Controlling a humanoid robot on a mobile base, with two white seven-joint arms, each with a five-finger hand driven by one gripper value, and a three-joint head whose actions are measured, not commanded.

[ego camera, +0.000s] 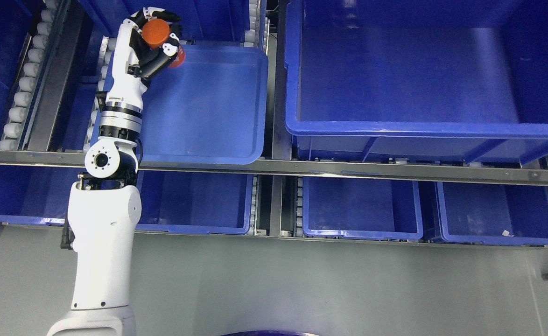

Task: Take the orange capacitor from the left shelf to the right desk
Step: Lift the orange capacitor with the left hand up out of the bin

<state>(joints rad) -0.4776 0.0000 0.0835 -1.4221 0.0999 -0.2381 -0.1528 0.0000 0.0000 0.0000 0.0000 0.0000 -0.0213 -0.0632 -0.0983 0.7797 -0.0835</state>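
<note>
My left hand (155,44) is curled around an orange capacitor (156,32), at the far left corner of the shallow blue tray (208,112) on the upper shelf. Its round end faces up toward my head, so its long axis runs roughly along my line of sight. Its orange side (179,56) peeks out just beside my fingers (162,58). No desk shows here; the carry must go rightward, I judge.

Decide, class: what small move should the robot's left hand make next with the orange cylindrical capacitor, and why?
Probably lift it straight up. The left hand is already closed around the orange cylindrical capacitor above the far left corner of the shallow blue plastic tray, so raising it clear of the shelf should precede carrying it right.
</note>
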